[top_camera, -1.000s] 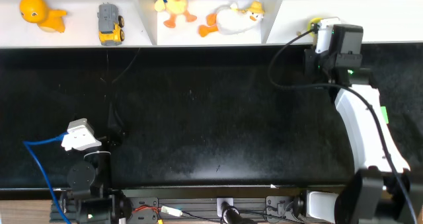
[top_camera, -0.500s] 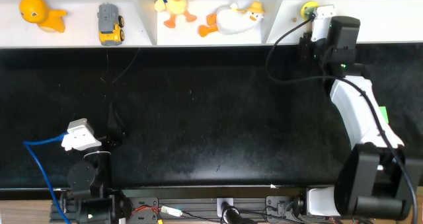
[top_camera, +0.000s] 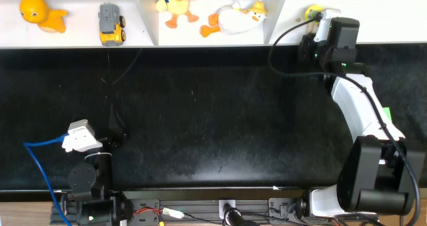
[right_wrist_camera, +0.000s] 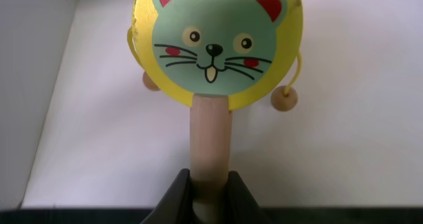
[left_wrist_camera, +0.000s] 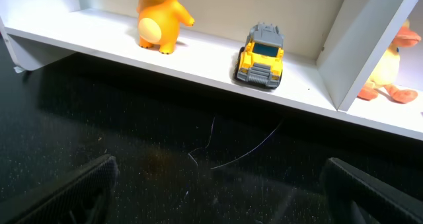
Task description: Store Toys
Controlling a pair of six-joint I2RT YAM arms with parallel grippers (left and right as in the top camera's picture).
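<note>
Right claw (right_wrist_camera: 210,184) pinching the wooden handle of the cat-face rattle drum (right_wrist_camera: 218,45) (yellow rim, a bead on each side), drum head inside the rightmost compartment of the white shelf (right_wrist_camera: 357,151), left claw (left_wrist_camera: 218,187) spread over the black table (left_wrist_camera: 165,131) facing the toy truck (left_wrist_camera: 262,55).

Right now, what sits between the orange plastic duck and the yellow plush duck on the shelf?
A grey-and-yellow toy truck and a white shelf divider, shown in the top view.
</note>
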